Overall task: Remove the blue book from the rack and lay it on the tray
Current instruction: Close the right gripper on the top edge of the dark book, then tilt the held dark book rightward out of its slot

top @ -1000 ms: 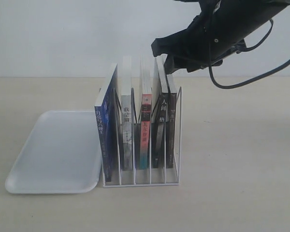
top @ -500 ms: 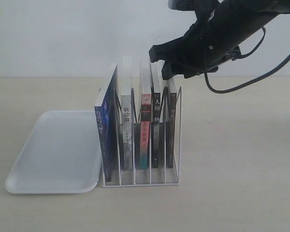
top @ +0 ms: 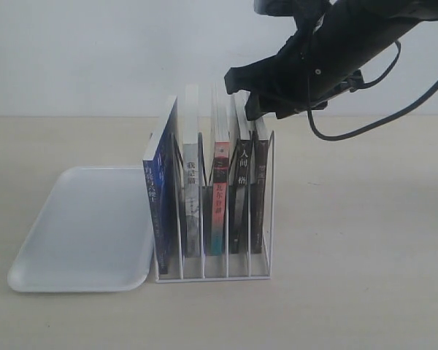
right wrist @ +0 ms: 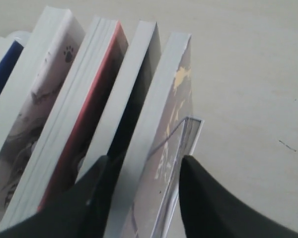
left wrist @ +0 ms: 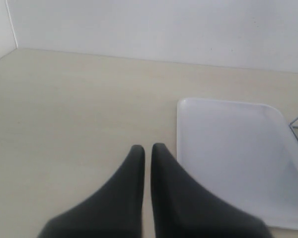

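right tool (right wrist: 145, 161) straddling end book (right wrist: 175, 89), left tool (left wrist: 148, 147) closed near tray (left wrist: 223, 144)

The blue book (top: 160, 193) is standing slightly tilted in the leftmost slot of the white wire rack (top: 271, 211). The frosted tray (top: 80, 226) is lying flat just beside it.

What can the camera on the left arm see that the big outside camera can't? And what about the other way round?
Only the left wrist view shows the left gripper, its fingers closed together above the table. Only the exterior view shows the blue book, the other books and the right gripper at the tops of the right-hand books. Both show the tray, the table and the rack, though the left wrist view catches just one wire corner.
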Motion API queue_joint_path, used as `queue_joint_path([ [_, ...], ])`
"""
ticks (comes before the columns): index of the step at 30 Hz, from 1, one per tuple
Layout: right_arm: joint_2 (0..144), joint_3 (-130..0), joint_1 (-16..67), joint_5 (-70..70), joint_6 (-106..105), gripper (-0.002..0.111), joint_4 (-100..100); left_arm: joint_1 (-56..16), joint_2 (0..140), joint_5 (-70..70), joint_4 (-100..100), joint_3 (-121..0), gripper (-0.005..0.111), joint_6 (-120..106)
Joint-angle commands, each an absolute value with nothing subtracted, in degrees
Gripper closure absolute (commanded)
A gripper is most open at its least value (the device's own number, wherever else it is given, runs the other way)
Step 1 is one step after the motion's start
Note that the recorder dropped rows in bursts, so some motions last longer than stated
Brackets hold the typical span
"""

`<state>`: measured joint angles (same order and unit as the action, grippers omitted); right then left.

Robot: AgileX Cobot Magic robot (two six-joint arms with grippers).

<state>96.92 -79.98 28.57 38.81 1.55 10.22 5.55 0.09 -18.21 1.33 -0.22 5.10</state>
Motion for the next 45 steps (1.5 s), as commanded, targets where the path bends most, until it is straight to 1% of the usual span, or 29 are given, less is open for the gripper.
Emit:
queue_joint_path([
  [1, 97.4, -80.0, 28.6, 40.5, 1.3, 0.076, 8.5, 5.2, 0.0, -18.2, 1.4, 0.0, 0.102, 5.5],
  [8, 98.4, -80.0, 28.6, 42.1, 1.3, 0.076, 8.2, 5.2, 0.0, -18.2, 1.4, 0.0, 0.102, 5.5],
  [23, 99.5, -80.0, 28.6, 41.0, 1.3, 0.076, 8.2, 5.2, 0.0, -18.2, 1.4, 0.0, 0.102, 5.5],
  [24, 99.5, -80.0, 28.6, 41.2, 1.4, 0.080, 8.4, 5.2, 0.0, -18.2, 1.4, 0.0, 0.102, 5.5],
  [25, 99.5, -80.0, 28.6, 41.4, 1.4, 0.088, 8.4, 5.2, 0.0, -18.2, 1.4, 0.0, 0.102, 5.5],
  [26, 99.5, -80.0, 28.6, 41.5, 1.4, 0.100, 8.4, 5.2, 0.0, -18.2, 1.4, 0.0, 0.102, 5.5],
  [27, 99.5, -80.0, 28.6, 41.6, 1.4, 0.109, 8.4, 5.2, 0.0, -18.2, 1.4, 0.0, 0.102, 5.5],
  [45, 90.3, -80.1, 28.6, 41.6, 3.8, 0.108, 8.4, 5.2, 0.0, -18.2, 1.4, 0.0, 0.102, 5.5],
])
